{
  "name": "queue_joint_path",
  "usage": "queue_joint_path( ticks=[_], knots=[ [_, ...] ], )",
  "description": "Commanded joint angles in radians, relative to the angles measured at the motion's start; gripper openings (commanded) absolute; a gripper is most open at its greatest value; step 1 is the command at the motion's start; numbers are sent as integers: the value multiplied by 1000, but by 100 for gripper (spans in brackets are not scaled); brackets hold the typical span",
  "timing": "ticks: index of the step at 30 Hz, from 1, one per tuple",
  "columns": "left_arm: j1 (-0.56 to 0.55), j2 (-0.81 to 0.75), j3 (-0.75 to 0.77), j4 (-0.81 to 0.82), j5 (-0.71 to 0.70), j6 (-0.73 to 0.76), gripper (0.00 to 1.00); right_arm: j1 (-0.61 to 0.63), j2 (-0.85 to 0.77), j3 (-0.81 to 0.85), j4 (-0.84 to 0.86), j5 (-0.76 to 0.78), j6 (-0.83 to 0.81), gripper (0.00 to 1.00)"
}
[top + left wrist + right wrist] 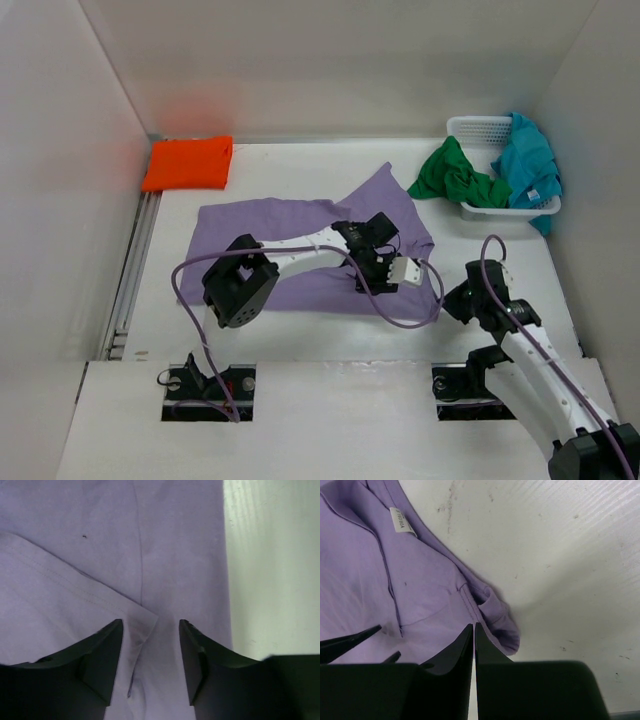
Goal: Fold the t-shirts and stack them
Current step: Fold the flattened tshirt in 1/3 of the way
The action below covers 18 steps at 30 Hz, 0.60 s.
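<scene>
The lavender t-shirt [290,235] lies spread out in the middle of the table. My left gripper [378,268] hovers low over its right part, open and empty; the left wrist view shows its fingers [100,660] either side of a hem corner of the lavender cloth [165,555]. My right gripper [460,300] is shut and empty beside the shirt's right edge; its wrist view shows the lavender sleeve [495,615] just past the closed fingertips [465,645]. The orange t-shirt [190,163] lies folded at the far left. The green t-shirt [455,178] and teal t-shirt [528,168] hang crumpled over the basket.
The white mesh basket [478,128] stands at the far right corner. White walls enclose the table on three sides. A metal rail [135,260] runs along the left edge. Purple cables [410,318] loop from both arms, the left one's over the shirt's near edge.
</scene>
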Motion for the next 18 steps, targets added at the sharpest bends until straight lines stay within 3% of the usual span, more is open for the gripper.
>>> queue_joint_path(
  ticks=[1, 4, 12, 18],
  knots=[
    [-4, 25, 13, 40, -37, 53, 41, 6, -18, -5, 39, -7, 14, 7],
    [-7, 38, 16, 40, -70, 51, 35, 9, -16, -3, 37, -13, 7, 8],
    [-18, 48, 8, 47, -93, 59, 35, 24, -13, -11, 47, -13, 17, 8],
    [-11, 51, 42, 35, -97, 36, 20, 38, -22, -20, 36, -13, 24, 8]
  ],
)
